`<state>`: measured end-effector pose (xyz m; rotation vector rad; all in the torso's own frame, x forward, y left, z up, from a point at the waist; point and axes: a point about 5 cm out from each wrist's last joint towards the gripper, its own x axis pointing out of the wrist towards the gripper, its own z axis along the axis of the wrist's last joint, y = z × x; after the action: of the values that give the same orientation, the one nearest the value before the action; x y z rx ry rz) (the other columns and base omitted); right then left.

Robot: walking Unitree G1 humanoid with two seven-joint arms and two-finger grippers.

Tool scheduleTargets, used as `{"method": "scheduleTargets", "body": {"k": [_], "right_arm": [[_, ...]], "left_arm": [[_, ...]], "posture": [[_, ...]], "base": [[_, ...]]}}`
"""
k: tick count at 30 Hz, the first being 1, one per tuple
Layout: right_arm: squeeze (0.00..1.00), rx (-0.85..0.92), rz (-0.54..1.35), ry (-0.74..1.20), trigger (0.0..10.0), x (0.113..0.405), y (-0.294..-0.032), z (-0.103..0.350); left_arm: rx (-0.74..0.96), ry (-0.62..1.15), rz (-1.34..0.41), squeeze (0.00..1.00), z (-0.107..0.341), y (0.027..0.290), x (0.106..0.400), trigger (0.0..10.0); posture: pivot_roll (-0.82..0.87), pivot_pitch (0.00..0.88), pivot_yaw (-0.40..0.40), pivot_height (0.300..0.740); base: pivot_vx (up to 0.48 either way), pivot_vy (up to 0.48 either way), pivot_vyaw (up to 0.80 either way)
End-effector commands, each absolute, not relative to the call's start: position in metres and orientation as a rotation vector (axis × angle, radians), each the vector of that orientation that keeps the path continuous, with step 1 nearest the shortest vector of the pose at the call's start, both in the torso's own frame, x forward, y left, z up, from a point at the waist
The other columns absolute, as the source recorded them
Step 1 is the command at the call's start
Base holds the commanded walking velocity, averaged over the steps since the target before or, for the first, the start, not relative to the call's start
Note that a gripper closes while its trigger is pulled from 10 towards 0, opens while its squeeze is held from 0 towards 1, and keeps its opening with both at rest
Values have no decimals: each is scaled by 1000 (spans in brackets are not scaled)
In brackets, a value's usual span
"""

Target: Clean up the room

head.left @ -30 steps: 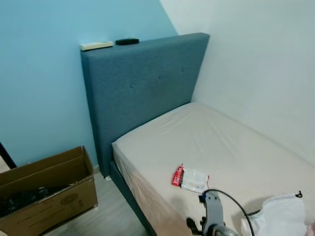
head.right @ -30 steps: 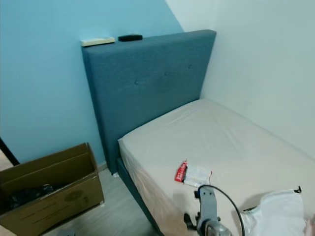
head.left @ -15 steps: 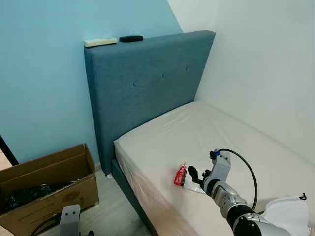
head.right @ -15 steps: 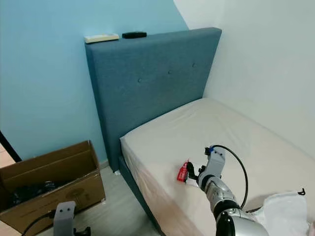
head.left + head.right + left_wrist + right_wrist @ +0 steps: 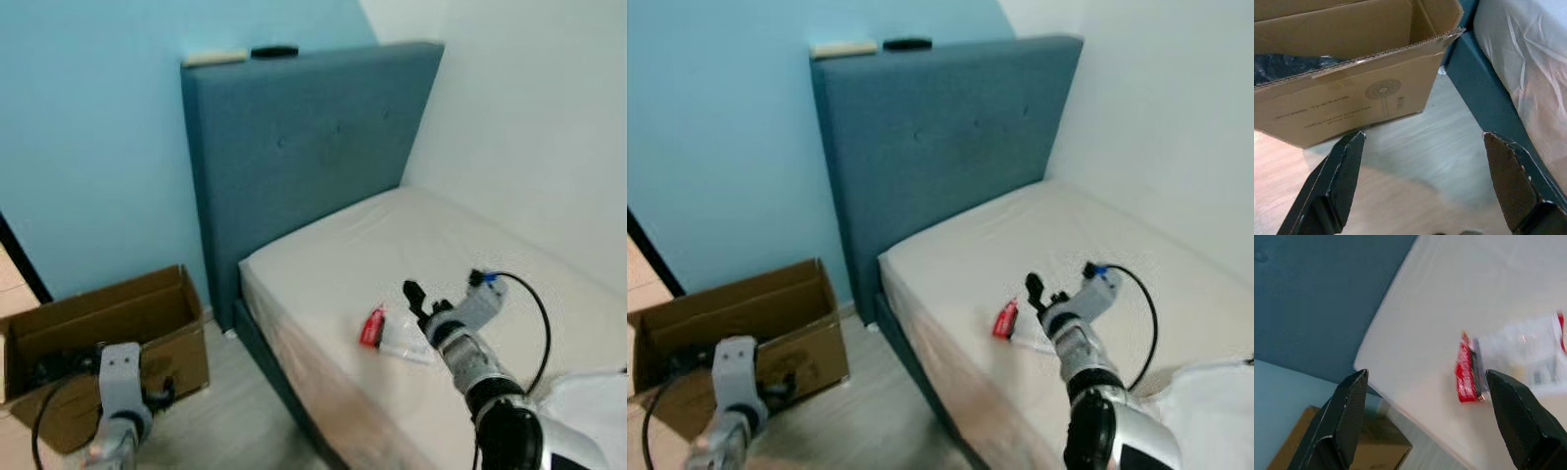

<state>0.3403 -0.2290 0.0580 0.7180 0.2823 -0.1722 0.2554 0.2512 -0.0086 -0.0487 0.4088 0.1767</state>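
Wrapper: the small clear plastic packet with a red end is lying flat on the beige mattress of the blue bed, near its left edge, nothing gripping it yet.

Right tool: the right tool has pushed further out over the last second, from low at the near edge of the view to sitting just above the packet's near-right side. Black fingers are spread wide, and in the right wrist view the red end sits between them. Looks to me like it's lining up for the pick.

Left tool: the left tool has come up on the left too, fingers wide apart, holding nothing, pointed at the light wood floor between bed frame and box.

Box: open brown cardboard box on the floor left of the bed, something dark inside. My guess is that's where the packet ends up.

Headboard: a pale flat remote and a dark one sit on top of the blue fabric headboard, far from both arms.

Camera: the whole view has shifted a bit, so the bed only seems to have moved.

White thing: some white fabric or bag at the near right, can't tell what.
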Motion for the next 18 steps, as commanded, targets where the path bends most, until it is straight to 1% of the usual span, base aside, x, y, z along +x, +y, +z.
{"method": "scheduleTargets", "body": {"k": [1, 2, 3, 5, 7, 9, 13, 15, 17, 18], "right_arm": [[0, 758, -203, 259, 10000, 339, -236, 59], [0, 772, -213, 240, 10000, 339, -240, 61], [0, 784, -224, 223, 10000, 339, -245, 63], [0, 809, -249, 187, 10000, 338, -254, 67], [0, 817, -258, 173, 10000, 338, -258, 68], [0, 850, -214, 81, 10000, 344, -264, 84], [0, 879, -190, 12, 10000, 349, -267, 95], [0, 917, -170, -72, 10000, 357, -270, 113], [0, 933, -159, -109, 10000, 360, -270, 121], [0, 936, -144, -137, 10000, 364, -269, 130]], "left_arm": [[-40, 365, 158, 0, -1, 255, 259, 10000], [-26, 323, 136, 0, 6, 255, 263, 10000], [-11, 287, 109, 0, 13, 254, 268, 10000], [25, 216, 40, 0, 28, 252, 274, 10000], [36, 192, 18, 0, 33, 251, 275, 10000], [67, 108, -17, 0, 54, 246, 273, 10000], [83, 76, -45, 0, 64, 242, 270, 10000], [95, 57, -80, 0, 75, 237, 265, 10000], [96, 53, -95, 0, 79, 235, 261, 10000], [108, 53, -115, 0, 84, 234, 256, 10000]], "posture": [[115, 136, -38, 600], [123, 172, -25, 595], [123, 172, -25, 590], [141, 241, 3, 580], [141, 241, 3, 575], [182, 327, 44, 560], [195, 342, 53, 550], [237, 402, 92, 550], [248, 414, 99, 550], [273, 442, 118, 550]], "base": [[0, 0, 0], [0, 0, 0], [0, 0, 0], [0, 0, 0], [0, 0, 0], [0, 0, 0], [0, 0, 0], [0, 0, 0], [0, 0, 0], [0, 0, 0]]}}
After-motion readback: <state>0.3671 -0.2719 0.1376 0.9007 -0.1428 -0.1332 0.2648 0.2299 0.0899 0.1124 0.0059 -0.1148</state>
